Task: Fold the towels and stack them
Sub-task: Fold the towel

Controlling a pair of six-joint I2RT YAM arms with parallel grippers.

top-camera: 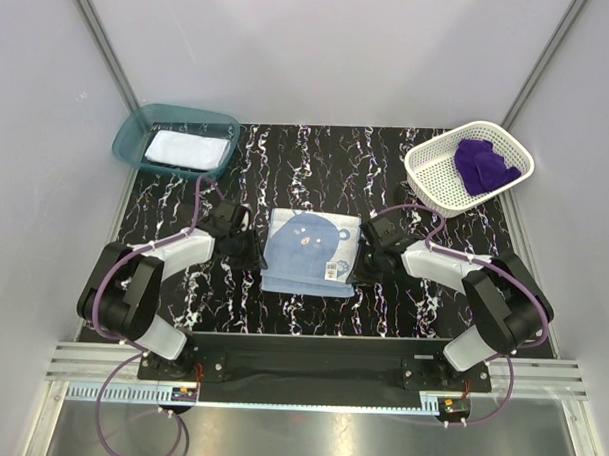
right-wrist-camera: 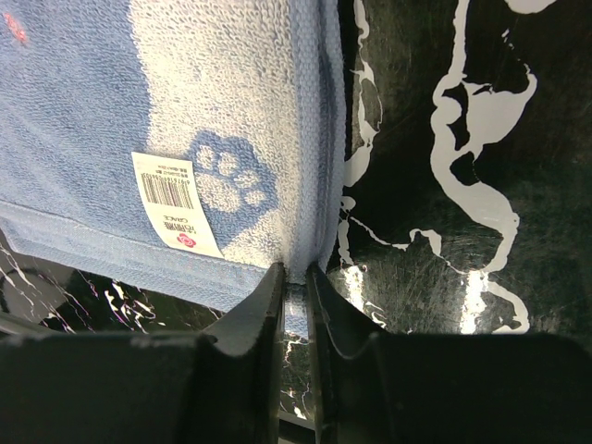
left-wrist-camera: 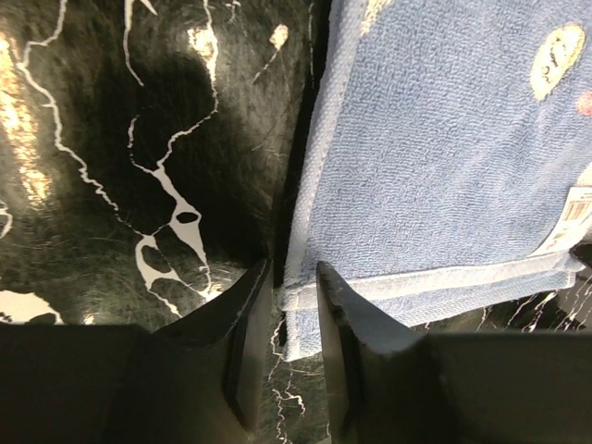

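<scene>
Towels, three of them, sit about a black, white-veined table [top-camera: 317, 158]. The light blue towel [top-camera: 309, 248] lies folded at the table's middle, between the two arms, bear face up, its layers showing as stepped edges along the near side. At the far left corner stands a teal bin [top-camera: 127, 142] with the white towel [top-camera: 187, 147] lying flat inside it. At the far right stands a white mesh basket [top-camera: 426, 182] holding the purple towel [top-camera: 482, 164], bunched up against its far side.

The left gripper [left-wrist-camera: 293, 273] is down at the blue towel's near left corner, its jaws narrowly apart with the hem between them; whether they press on it cannot be told. The right gripper [right-wrist-camera: 294, 273] is pinched onto the near right corner, a thin strip of cloth between its jaws. Just beside that corner are a white barcode label [right-wrist-camera: 176, 203] and a darker paw print [right-wrist-camera: 227, 180]
</scene>
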